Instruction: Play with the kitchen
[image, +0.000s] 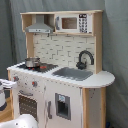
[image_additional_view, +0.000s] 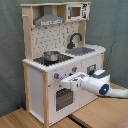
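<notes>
The kitchen (image: 60, 70) (image_additional_view: 55, 60) is a tall white and light-wood toy with a white tile-patterned back, a grey hood (image_additional_view: 48, 21) and a black faucet (image: 85, 59) over the sink (image: 75, 73). A small metal pot (image_additional_view: 50, 56) sits on the stove. My gripper (image_additional_view: 66, 83) comes in from the second exterior view's right. It is at the kitchen's front panel, just below the knobs (image_additional_view: 57, 76) and at the top edge of the oven door (image_additional_view: 62, 98). In the first exterior view only a white part of the gripper (image: 6, 84) shows at the left edge.
A toy microwave (image: 72, 22) sits in the top shelf beside the hood. The kitchen stands on a wooden floor (image_additional_view: 30, 119) before a grey-green curtain (image_additional_view: 112, 25). The white arm (image_additional_view: 102, 85) stretches across the front right of the kitchen.
</notes>
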